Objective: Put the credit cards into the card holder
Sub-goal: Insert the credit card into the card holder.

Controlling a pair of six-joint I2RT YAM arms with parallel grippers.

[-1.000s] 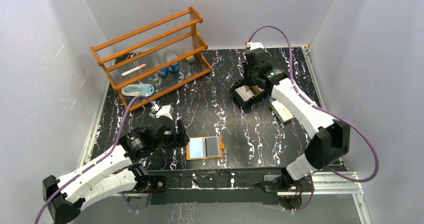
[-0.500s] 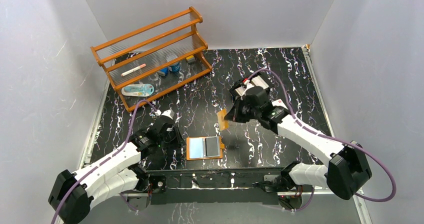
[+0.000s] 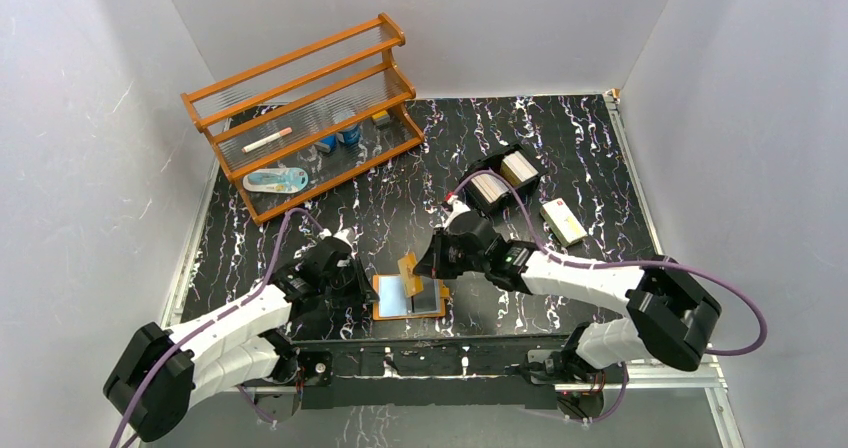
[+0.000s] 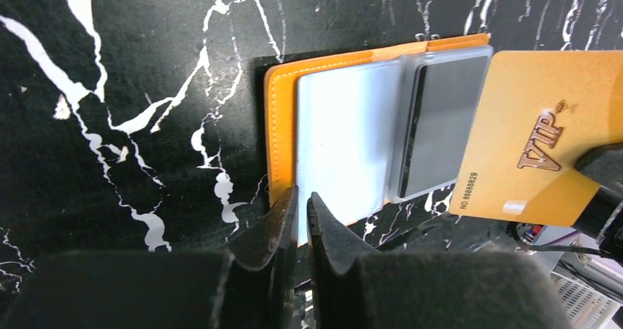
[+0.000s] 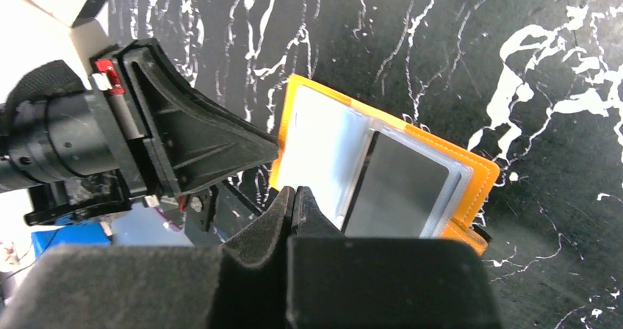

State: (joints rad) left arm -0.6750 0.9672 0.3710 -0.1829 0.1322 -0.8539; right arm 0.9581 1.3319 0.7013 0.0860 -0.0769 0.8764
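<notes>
The orange card holder (image 3: 381, 298) lies open near the table's front edge, clear sleeves up (image 4: 345, 138) (image 5: 323, 149). A gold credit card (image 3: 409, 272) marked VIP (image 4: 536, 134) hangs tilted over the holder's right half, with my right gripper (image 3: 426, 265) (image 5: 294, 191) shut on it. In the right wrist view the card is edge-on and hidden between the jaws. My left gripper (image 3: 360, 286) (image 4: 301, 194) has its tips at the holder's near left corner. Its jaws stand almost together with nothing between them. More credit cards (image 3: 488, 185) stand as pale stacks further back.
The pale stacks sit in a black two-compartment tray (image 3: 503, 155) at the back right. A cream oblong box (image 3: 563, 221) lies right of it. An orange wooden rack (image 3: 305, 118) with small items stands at the back left. Purple cables trail from both arms.
My right gripper has carried the gold card from the tray down to the holder. My left gripper has slid to the holder's left corner and its jaws have closed.
</notes>
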